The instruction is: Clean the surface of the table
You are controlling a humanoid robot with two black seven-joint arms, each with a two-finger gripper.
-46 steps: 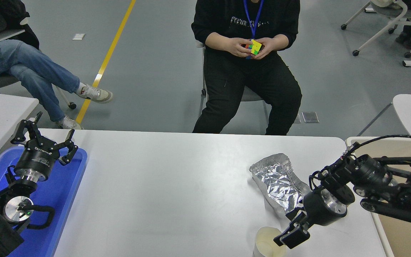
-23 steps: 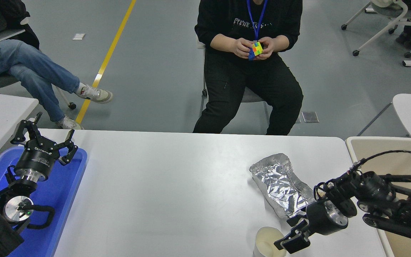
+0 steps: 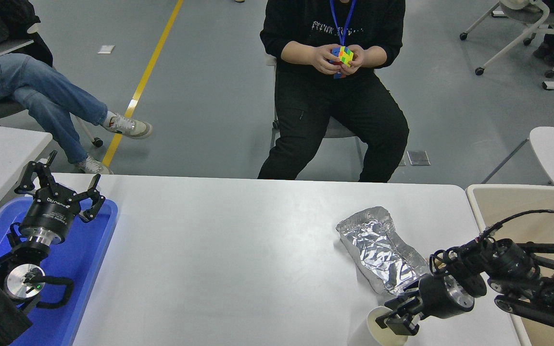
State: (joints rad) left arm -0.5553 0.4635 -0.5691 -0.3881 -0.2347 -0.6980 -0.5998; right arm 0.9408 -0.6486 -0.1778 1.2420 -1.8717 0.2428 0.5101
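Head view, nearest edge first: the right end effector (image 3: 399, 321) has dropped lower over the last second and now grips the rim of the white paper cup (image 3: 385, 327), one finger inside the mouth and one outside. The cup has shifted right with it and looks tipped toward the arm (a second ago it stood a little to the left, only touched at the rim). I judge this as the pick-up taking hold, so the first piece of litter is about to leave the desk (image 3: 238, 250). The desk surface lies directly under the end effector and spreads away to its left and beyond. Just past the end effector lies the crumpled foil wrapper (image 3: 378, 245); the beige bin (image 3: 512, 202) sits off its right. Well to its left, the left end effector (image 3: 60, 190) hangs open over the blue tray (image 3: 84, 254).
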